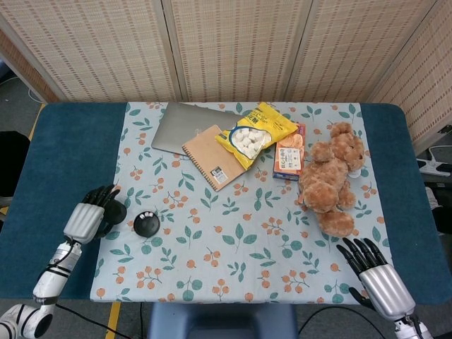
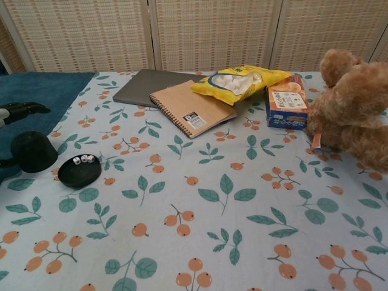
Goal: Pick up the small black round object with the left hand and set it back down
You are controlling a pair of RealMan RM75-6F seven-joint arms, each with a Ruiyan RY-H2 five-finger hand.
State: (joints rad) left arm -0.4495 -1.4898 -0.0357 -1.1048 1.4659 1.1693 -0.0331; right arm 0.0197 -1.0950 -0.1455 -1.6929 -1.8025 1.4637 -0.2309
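A blue-topped table [image 1: 67,141] carries a pale floral tablecloth [image 1: 247,240] printed with orange berries and green leaves, laid down its middle. On the cloth lie a grey closed laptop [image 1: 180,126], a brown spiral notebook [image 1: 214,157] overlapping its corner, a yellow snack bag [image 1: 256,132], an orange-and-white box [image 1: 289,159] and a brown plush teddy bear [image 1: 330,176]. Near the cloth's left edge sit a black round tray with dice [image 2: 79,170] and, just beside it, a small black cup [image 2: 33,151].

The small black round cup [image 2: 34,151] stands upside down just beside the black dish [image 2: 79,171].
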